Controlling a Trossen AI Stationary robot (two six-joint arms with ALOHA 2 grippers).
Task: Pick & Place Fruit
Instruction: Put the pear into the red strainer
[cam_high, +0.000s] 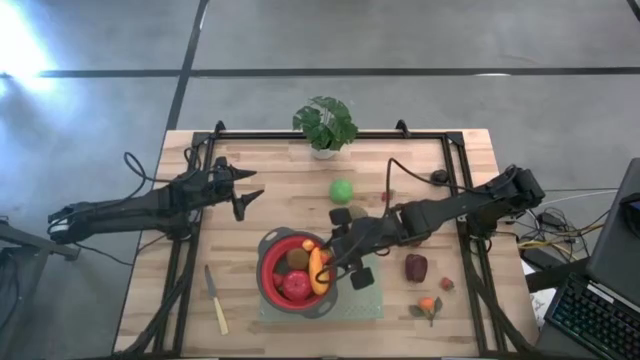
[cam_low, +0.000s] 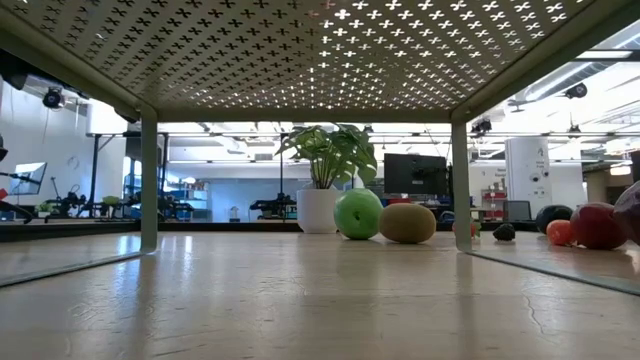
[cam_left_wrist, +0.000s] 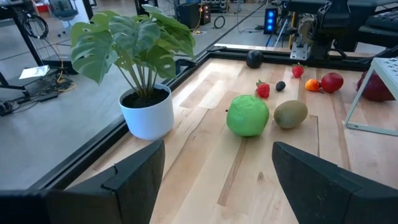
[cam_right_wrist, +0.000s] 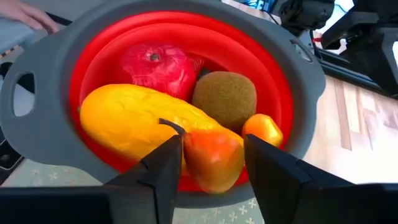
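A robotics lab or workshop, judging by the surroundings of the wooden table: bare concrete floor around it, a keyboard and cables just beside it, monitors and equipment stands beyond it, exposed ceiling ducts above.

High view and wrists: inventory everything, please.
Bowl: one, red with grey rim, on pale raised stand.
Bowl fruit: red apple, brown kiwi, long yellow-orange piece, small orange piece; pear-shaped piece at right pincer.
Loose fruit: green ball beside second kiwi, mid-table; dark-red lump, right.
Plant: one, green, white pot, far edge.
Knife: one, pale handle, front left.
Left pincer: open, left side.
Right pincer: over bowl.
Person's hand: beyond bowl.
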